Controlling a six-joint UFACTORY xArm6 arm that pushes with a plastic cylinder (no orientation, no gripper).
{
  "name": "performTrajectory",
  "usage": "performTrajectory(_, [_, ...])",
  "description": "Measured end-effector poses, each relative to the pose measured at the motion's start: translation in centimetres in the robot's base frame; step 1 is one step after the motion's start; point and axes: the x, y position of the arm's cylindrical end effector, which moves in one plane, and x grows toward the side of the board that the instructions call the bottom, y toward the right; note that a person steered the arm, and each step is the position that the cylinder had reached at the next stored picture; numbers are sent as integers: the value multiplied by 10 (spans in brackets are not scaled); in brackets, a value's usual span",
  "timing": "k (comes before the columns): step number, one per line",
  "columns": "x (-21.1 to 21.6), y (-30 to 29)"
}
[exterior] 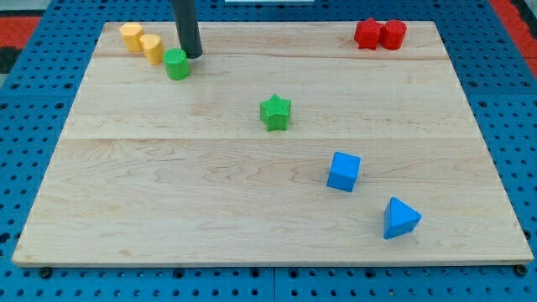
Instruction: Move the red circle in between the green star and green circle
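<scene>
The red circle (393, 33) stands at the view's top right, touching a red star-like block (367, 33) on its left. The green circle (177, 65) is at the top left. The green star (275, 111) lies near the board's middle. My tip (193, 54) is at the end of the dark rod, just right of and behind the green circle, touching or nearly touching it. It is far left of the red circle.
Two yellow blocks (131, 36) (152, 48) sit left of the green circle at the top left. A blue cube (344, 171) and a blue triangle (401, 218) lie at the lower right. The wooden board (168, 210) ends in blue pegboard.
</scene>
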Motion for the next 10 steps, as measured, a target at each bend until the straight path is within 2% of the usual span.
performTrajectory(1, [-2,46])
performTrajectory(3, [-78,141])
performTrajectory(6, [-78,221])
performTrajectory(10, [-80,296])
